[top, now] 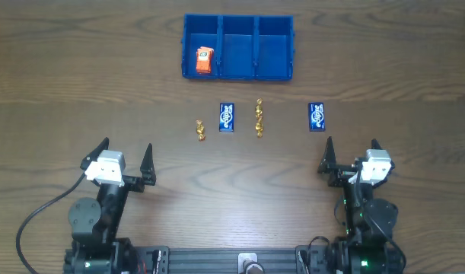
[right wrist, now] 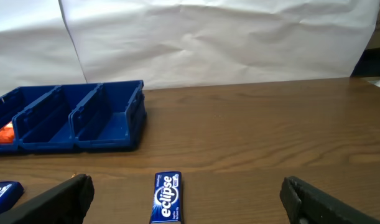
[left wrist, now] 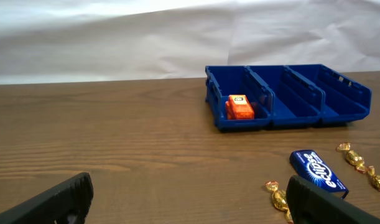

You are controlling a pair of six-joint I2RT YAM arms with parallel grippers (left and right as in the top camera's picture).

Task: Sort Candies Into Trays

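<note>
A blue tray (top: 238, 67) with three compartments stands at the back of the table; an orange candy box (top: 205, 61) lies in its left compartment. In front of it lie two blue gum packs (top: 227, 116) (top: 316, 116) and gold-wrapped candies (top: 201, 130) (top: 259, 116). My left gripper (top: 127, 161) is open near the front left, well short of the candies. My right gripper (top: 351, 156) is open at the front right, with the right gum pack (right wrist: 166, 196) ahead of it. In the left wrist view, the tray (left wrist: 289, 106), orange box (left wrist: 239, 107), gum pack (left wrist: 318, 173) and gold candies (left wrist: 278, 199) show.
The brown wooden table (top: 65, 106) stretches wide on both sides of the candies. A white backdrop (right wrist: 208, 37) hangs behind the table's far edge. A black cable (top: 42, 217) loops beside the left arm's base.
</note>
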